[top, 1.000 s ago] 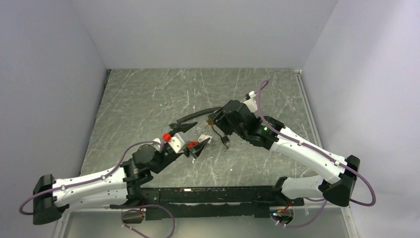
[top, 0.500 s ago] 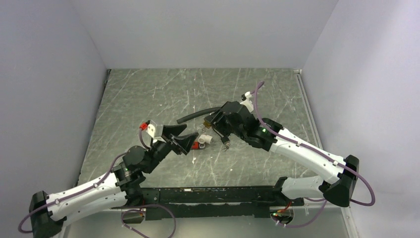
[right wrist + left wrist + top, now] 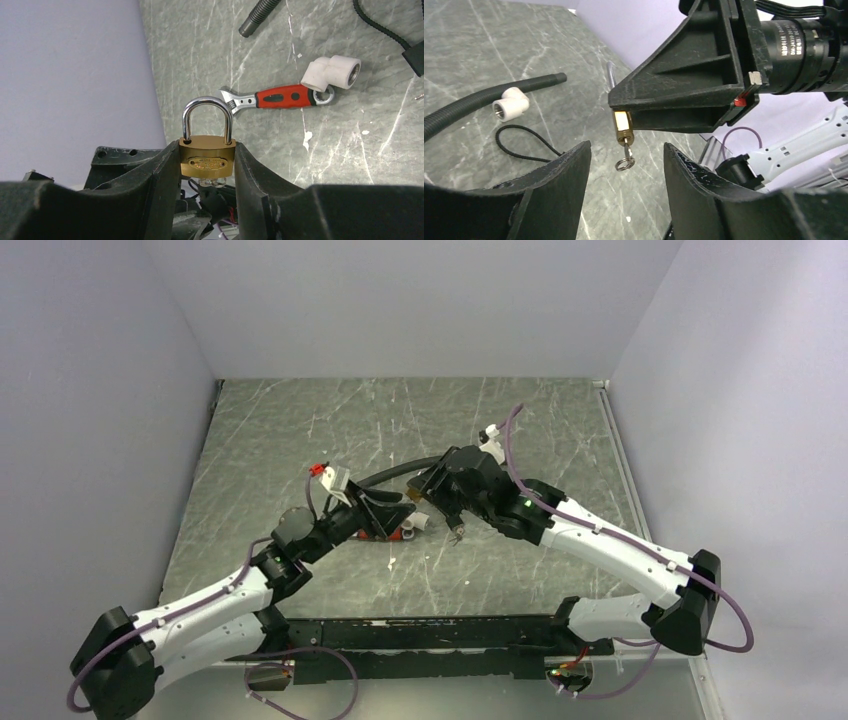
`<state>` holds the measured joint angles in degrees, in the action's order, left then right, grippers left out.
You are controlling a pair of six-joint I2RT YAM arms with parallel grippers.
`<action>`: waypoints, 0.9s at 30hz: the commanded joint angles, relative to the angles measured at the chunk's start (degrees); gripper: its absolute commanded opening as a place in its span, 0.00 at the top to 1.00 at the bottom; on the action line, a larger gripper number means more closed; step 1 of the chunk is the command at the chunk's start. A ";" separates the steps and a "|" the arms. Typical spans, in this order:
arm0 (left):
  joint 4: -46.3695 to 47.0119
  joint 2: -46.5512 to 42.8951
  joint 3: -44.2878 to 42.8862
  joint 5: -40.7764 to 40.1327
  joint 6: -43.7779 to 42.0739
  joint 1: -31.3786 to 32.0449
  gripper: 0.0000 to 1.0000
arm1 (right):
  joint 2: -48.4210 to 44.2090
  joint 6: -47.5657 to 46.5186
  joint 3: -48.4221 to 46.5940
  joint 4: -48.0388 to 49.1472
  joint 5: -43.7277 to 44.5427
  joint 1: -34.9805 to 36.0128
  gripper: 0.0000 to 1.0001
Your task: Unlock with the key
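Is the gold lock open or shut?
Shut. Both ends of its silver loop sit down inside the brass padlock, which the right gripper holds.

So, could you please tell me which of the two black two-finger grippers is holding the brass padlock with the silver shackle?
The right gripper: it is shut on the sides of the brass padlock, while the left gripper is open, holding nothing.

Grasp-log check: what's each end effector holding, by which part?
Right end effector clamps the steel-shackled brass padlock by its body sides; left end effector holds nothing.

Lab cell: pale walls (image 3: 420, 300), marbled tabletop (image 3: 280, 430)
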<state>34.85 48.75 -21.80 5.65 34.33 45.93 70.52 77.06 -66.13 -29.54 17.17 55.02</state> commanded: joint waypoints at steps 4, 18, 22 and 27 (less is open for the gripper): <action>7.91 0.15 0.90 2.87 0.92 -0.24 0.46 | 0.02 -1.32 -0.62 3.55 -1.11 0.52 1.00; 9.70 6.10 -1.62 1.72 -0.40 -0.25 0.63 | 1.58 -1.55 -1.32 5.10 -1.25 1.85 1.00; 10.89 6.22 -1.10 -0.74 -0.88 -0.23 0.82 | 1.55 -1.65 -0.88 5.95 -1.93 1.93 1.00; 8.13 5.03 -1.30 -2.56 -1.53 -0.23 1.00 | 0.70 -3.78 0.83 8.26 -1.38 2.10 1.00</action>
<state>41.76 55.00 -21.39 5.21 34.11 45.78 72.49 75.37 -66.13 -26.35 16.03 56.73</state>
